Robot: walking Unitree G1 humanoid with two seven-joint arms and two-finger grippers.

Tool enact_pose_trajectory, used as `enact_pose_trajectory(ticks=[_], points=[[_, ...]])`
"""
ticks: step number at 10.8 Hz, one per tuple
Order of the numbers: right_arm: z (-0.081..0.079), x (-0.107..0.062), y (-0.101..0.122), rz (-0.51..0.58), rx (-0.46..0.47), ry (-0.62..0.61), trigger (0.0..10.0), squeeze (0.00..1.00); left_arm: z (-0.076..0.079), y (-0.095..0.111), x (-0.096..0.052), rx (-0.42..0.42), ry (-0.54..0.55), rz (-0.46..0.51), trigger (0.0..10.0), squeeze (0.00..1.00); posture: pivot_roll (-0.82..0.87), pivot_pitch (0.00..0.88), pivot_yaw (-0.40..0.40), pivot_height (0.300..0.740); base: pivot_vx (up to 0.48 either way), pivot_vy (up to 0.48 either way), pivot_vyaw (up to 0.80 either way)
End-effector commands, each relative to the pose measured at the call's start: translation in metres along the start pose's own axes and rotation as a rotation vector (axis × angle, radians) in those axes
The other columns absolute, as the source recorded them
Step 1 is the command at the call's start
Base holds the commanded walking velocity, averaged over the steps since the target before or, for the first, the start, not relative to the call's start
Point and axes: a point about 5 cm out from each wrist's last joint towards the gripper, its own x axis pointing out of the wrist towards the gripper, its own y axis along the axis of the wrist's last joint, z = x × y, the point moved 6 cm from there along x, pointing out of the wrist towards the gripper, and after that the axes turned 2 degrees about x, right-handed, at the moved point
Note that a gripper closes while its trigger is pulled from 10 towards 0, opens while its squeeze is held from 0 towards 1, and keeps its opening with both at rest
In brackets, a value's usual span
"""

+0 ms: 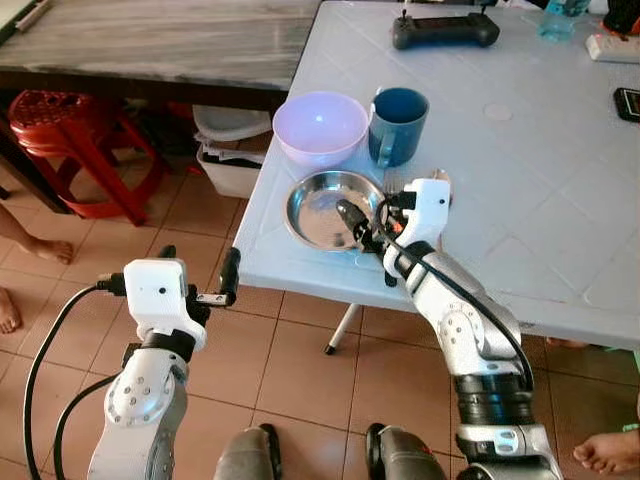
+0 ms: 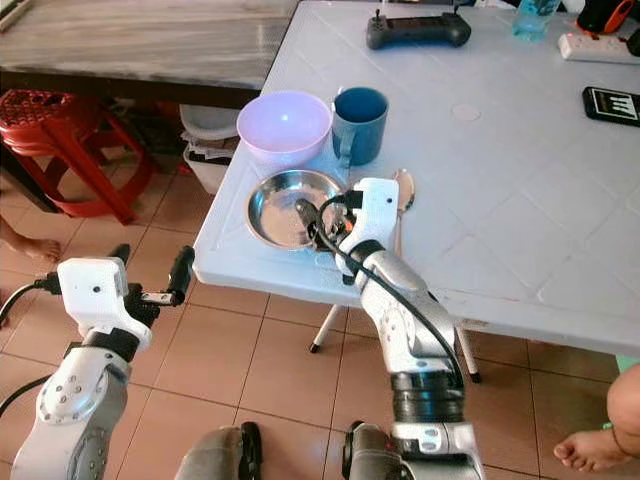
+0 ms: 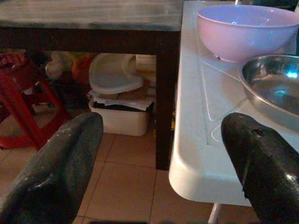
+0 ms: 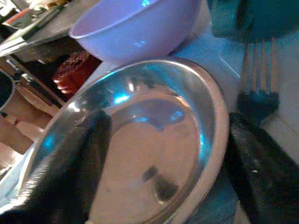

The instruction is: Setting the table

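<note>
A shiny steel plate (image 1: 318,205) lies near the front left corner of the white plastic table (image 1: 520,200). Behind it stand a lilac bowl (image 1: 320,127) and a blue mug (image 1: 398,125). A fork (image 4: 259,100) lies on the table right of the plate, below the mug. My right gripper (image 1: 365,225) is open at the plate's right rim, one finger (image 4: 70,168) over the plate's inside and the other outside the rim. My left gripper (image 1: 198,268) is open in the air off the table's front left corner, about level with the tabletop, holding nothing.
A dark wooden table (image 1: 150,45) adjoins on the left, with a red stool (image 1: 70,130) and a plastic box (image 1: 232,160) beneath. A black controller (image 1: 445,28), a phone (image 1: 628,103) and a power strip (image 1: 610,45) lie at the back. Bare feet (image 1: 40,245) of people stand nearby.
</note>
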Motion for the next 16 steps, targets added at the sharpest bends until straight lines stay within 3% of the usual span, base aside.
enact_pose_trajectory(ticks=[1, 6, 9, 13, 15, 16], points=[[0.011, -0.001, -0.031, -0.126, 0.028, -0.051, 0.0, 0.00, -0.002, -0.004, -0.003, 0.004, 0.009, -0.017, 10.0, 0.00, 0.08, 0.200, 0.066, 0.740, 0.000, 0.000, 0.00], [0.046, -0.015, -0.065, -0.319, -0.005, -0.196, 0.0, 0.00, 0.007, -0.007, -0.003, -0.030, -0.039, -0.029, 10.0, 0.00, 0.07, 0.202, 0.065, 0.740, 0.000, 0.000, 0.00], [0.067, -0.020, -0.075, -0.384, 0.007, -0.274, 0.0, 0.00, 0.027, -0.010, -0.012, -0.102, -0.179, -0.051, 10.0, 0.00, 0.08, 0.198, 0.061, 0.740, 0.000, 0.000, 0.00], [0.076, -0.025, -0.079, -0.396, 0.048, -0.327, 0.0, 0.00, 0.039, -0.014, -0.018, -0.142, -0.280, -0.069, 10.0, 0.00, 0.07, 0.193, 0.063, 0.740, 0.000, 0.000, 0.00], [0.081, -0.026, -0.079, -0.397, 0.069, -0.350, 0.0, 0.00, 0.037, -0.014, -0.018, -0.139, -0.280, -0.068, 10.0, 0.00, 0.07, 0.191, 0.062, 0.740, 0.000, 0.000, 0.00], [0.076, -0.024, -0.074, -0.364, 0.125, -0.342, 0.0, 0.00, 0.031, -0.018, -0.015, -0.107, -0.233, -0.079, 10.0, 0.00, 0.07, 0.186, 0.061, 0.740, 0.000, 0.000, 0.00]])
